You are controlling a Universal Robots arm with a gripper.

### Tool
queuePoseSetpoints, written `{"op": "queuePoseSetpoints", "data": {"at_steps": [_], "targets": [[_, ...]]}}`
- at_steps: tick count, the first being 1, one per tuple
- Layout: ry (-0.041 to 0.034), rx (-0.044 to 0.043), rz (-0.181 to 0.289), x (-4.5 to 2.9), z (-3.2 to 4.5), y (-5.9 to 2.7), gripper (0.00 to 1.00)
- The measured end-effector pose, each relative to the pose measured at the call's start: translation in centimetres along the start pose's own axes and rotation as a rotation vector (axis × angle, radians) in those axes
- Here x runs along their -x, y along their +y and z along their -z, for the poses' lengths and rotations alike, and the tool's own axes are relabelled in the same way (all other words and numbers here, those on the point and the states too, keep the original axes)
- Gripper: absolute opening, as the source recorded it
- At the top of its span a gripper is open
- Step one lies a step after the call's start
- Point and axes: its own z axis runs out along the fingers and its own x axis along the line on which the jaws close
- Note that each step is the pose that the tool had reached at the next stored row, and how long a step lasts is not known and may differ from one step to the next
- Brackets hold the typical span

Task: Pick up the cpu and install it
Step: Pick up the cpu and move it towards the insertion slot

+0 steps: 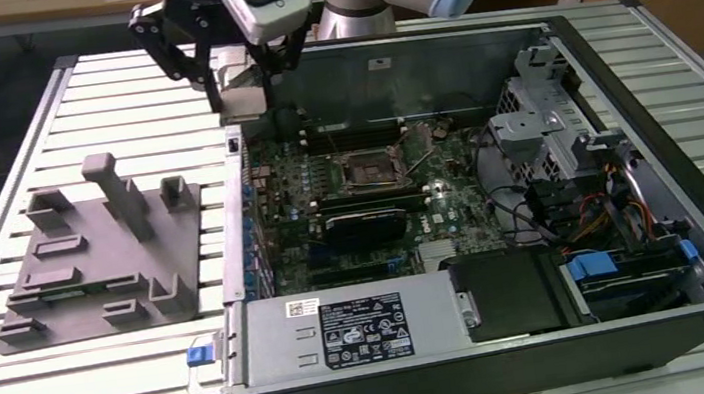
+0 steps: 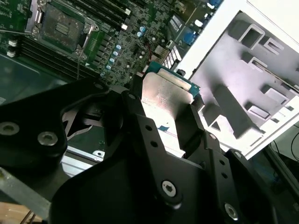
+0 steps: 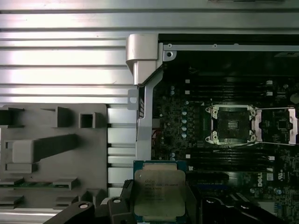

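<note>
Grey fixture plate [image 1: 81, 291] lies on the slatted table [image 1: 110, 86], near its edge at the exterior view's left. Gripper [image 1: 243, 94], clamped on the cpu [image 3: 160, 191], hangs over the case's [image 1: 444, 65] far plate-side corner. Open socket [image 1: 368, 167] sits mid-motherboard, well apart.

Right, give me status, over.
Gripper shut on cpu. Held aloft by case edge, not installed. Socket open, nothing seen in the way.

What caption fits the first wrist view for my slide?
End effector shut on the cpu over the case edge, between grey fixture plate and motherboard socket.
</note>
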Motion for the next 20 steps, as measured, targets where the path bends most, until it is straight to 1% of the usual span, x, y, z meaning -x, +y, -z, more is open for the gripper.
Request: {"op": "queuePoseSetpoints", "data": {"at_steps": [3,8,9,10,11,15,16,18,20], "targets": [[-0.0007,-0.0001,0.000,0.80,0.02,0.01,0.53],[-0.0026,0.0000,0.000,2.48,0.05,0.05,0.53],[-0.0036,0.0000,0.000,2.74,0.05,0.05,0.53],[-0.0062,0.0001,0.001,2.91,0.06,0.05,0.53],[-0.0117,0.0004,0.001,3.01,0.07,0.05,0.53],[-0.0413,0.0029,0.003,3.43,0.08,0.07,0.53],[-0.0467,0.0031,0.003,3.60,0.07,0.09,0.53],[-0.0531,0.0030,0.003,4.16,0.07,0.12,0.53],[-0.0566,0.0030,0.004,4.88,0.05,0.15,0.53]]}}
